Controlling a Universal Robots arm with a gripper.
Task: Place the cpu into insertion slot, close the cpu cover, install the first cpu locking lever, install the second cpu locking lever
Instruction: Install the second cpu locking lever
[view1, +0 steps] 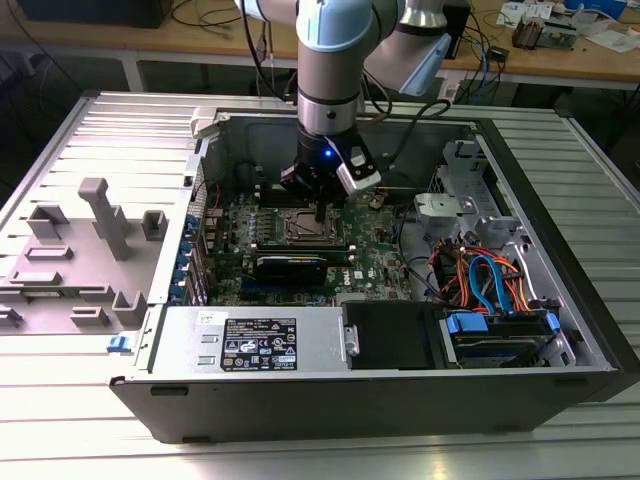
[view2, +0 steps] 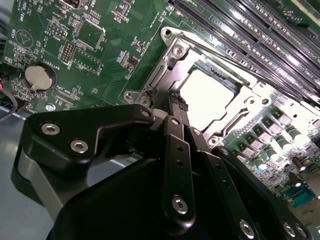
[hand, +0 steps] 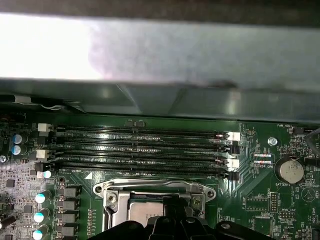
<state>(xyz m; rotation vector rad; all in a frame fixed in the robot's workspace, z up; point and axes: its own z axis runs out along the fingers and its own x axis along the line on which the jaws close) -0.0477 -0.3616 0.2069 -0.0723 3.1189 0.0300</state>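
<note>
- Exterior view: an open computer case (view1: 560, 250) lies on its side on a ribbed metal table (view1: 100, 140), with the green motherboard (view1: 380, 262) in its floor and a silver-grey power supply (view1: 250, 345) along the near wall.
- The grey robot arm (view1: 328, 75) comes straight down into the case, above the middle of the motherboard.
- Second wrist view: the black gripper (view2: 176, 102) has its fingers drawn together with no gap between the tips, and the tips sit at the edge of the insertion slot (view2: 155, 82).
- The cpu cover (view2: 240, 107) lies flat over the slot, its silvery frame around a square window.
- The cpu (view2: 207, 92) shows through that window, seated in the slot, its metal top glaring bright.
- First wrist view: four long memory slots (hand: 145, 152) run beside the socket's silvery rim.
- A round coin battery (view2: 40, 77) sits on the board, well apart from the slot.
</note>
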